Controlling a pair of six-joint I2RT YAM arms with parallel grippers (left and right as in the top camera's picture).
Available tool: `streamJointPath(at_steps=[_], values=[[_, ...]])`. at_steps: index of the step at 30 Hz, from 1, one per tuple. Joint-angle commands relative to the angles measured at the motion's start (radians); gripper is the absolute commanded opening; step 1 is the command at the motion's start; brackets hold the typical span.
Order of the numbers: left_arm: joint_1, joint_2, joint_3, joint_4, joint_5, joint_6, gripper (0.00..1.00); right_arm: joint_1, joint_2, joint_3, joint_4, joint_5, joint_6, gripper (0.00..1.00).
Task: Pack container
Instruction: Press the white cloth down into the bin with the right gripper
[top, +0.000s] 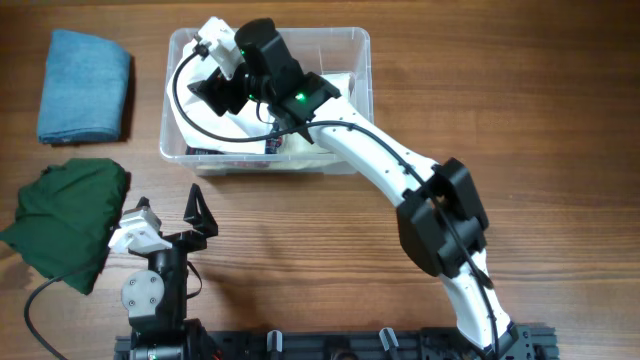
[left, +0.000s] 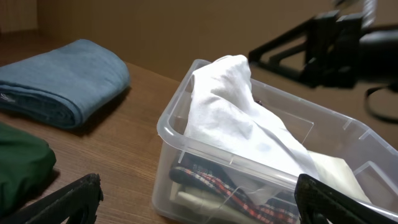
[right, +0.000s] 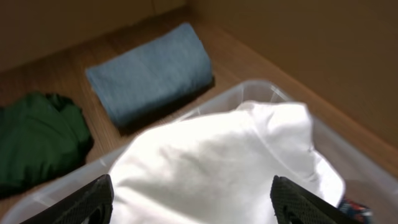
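Observation:
The clear plastic container (top: 345, 60) stands at the back centre of the table. A white cloth (left: 230, 118) is heaped in it, draped against its left wall, over a dark patterned cloth (left: 214, 186) at the bottom. My right gripper (right: 193, 199) is open, just above the white cloth (right: 211, 155) inside the container (right: 62, 186), holding nothing. My left gripper (left: 199, 202) is open and empty, well above the table in front of the container (left: 180, 134). In the overhead view it (top: 170, 215) sits near the front left.
A folded blue towel (top: 85, 85) lies at the back left, also in both wrist views (left: 62, 81) (right: 149, 71). A crumpled dark green cloth (top: 65, 215) lies at the front left beside my left arm. The right arm (top: 400, 180) reaches across from the front right.

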Motion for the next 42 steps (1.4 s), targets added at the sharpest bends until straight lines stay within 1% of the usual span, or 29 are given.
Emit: streamJointPath(at_steps=[1,3,5,8,10,11,13,16,18,21,31,33,42], values=[[-0.004,-0.003,-0.006,0.003,-0.01,0.016,1.0,0.007,0.058,0.008,-0.007,-0.021,-0.013,0.86],[-0.004,-0.003,-0.006,0.003,-0.01,0.016,1.0,0.007,0.056,0.041,-0.063,-0.021,-0.006,0.91],[-0.004,-0.003,-0.006,0.003,-0.01,0.016,1.0,0.006,0.057,0.167,-0.202,-0.01,-0.016,1.0],[-0.004,-0.003,-0.006,0.003,-0.01,0.016,1.0,0.008,0.057,0.391,-0.405,0.029,-0.015,1.0],[-0.004,-0.003,-0.006,0.003,-0.01,0.016,1.0,0.005,0.057,0.504,-0.51,0.039,0.002,1.0],[-0.004,-0.003,-0.006,0.003,-0.01,0.016,1.0,0.004,0.057,0.544,-0.553,0.039,0.011,1.0],[-0.004,-0.003,-0.006,0.003,-0.01,0.016,1.0,0.004,0.057,0.568,-0.595,0.019,0.005,1.0],[-0.004,-0.003,-0.006,0.003,-0.01,0.016,1.0,0.012,0.073,0.568,-0.597,-0.018,-0.032,1.0],[-0.004,-0.003,-0.006,0.003,-0.01,0.016,1.0,0.02,0.099,0.568,-0.571,-0.018,-0.065,1.0],[-0.004,-0.003,-0.006,0.003,-0.01,0.016,1.0,0.031,0.165,0.568,-0.515,-0.016,-0.072,1.0],[-0.004,-0.003,-0.006,0.003,-0.01,0.016,1.0,0.029,0.312,0.568,-0.358,-0.01,-0.069,1.0],[-0.004,-0.003,-0.006,0.003,-0.01,0.016,1.0,0.027,0.333,0.568,-0.337,0.023,-0.066,1.0],[-0.004,-0.003,-0.006,0.003,-0.01,0.016,1.0,-0.026,0.389,0.568,-0.328,0.035,0.011,1.0]])
